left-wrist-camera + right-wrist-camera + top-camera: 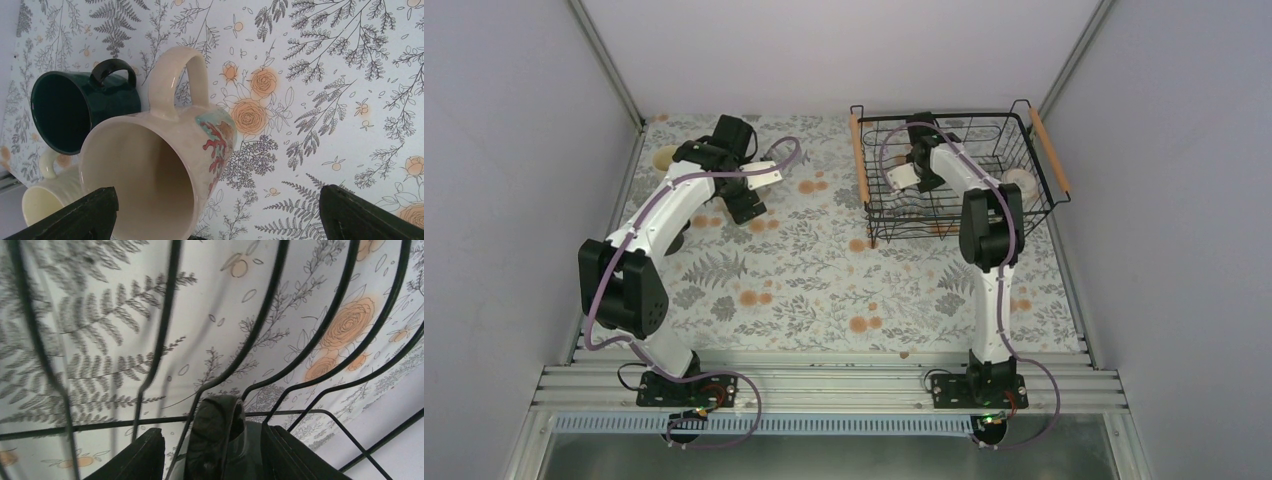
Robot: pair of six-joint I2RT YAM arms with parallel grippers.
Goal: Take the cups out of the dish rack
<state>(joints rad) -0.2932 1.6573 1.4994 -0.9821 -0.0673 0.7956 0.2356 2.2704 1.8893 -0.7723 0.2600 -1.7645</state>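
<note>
**Right arm reaches for a black mug in the rack – left arm hovers open over unloaded mugs**

At the far right of the floral-patterned tabletop (pixel 325 100) sits the black wire dish rack with wooden bar handles (pixel 889 200). The right gripper (pixel 215 457) is down inside it, its two fingers set narrowly either side of a glossy black mug (pixel 220 435). They do not clamp the mug yet. Curved rack wires cross just ahead of the fingers. A pale cup (pixel 1022 180) also lies at the rack's right side.

At the far left of the table, the left gripper (pixel 220 222) is spread wide and holds nothing. Between its fingers stands a cream mug with a red and teal pattern (pixel 150 165), close to the left finger. A dark green mug (pixel 75 110) sits just beside it, and a plain cream mug (pixel 45 200) is next to both.

Risks, as a judgement: lifting the black mug could snag a finger or the mug's handle on a wire and drag the rack along. A hold on the glossy handle alone could let the mug swing or slip. On the left, a careless pull-back could clip the patterned mug and knock it into its close neighbours.
</note>
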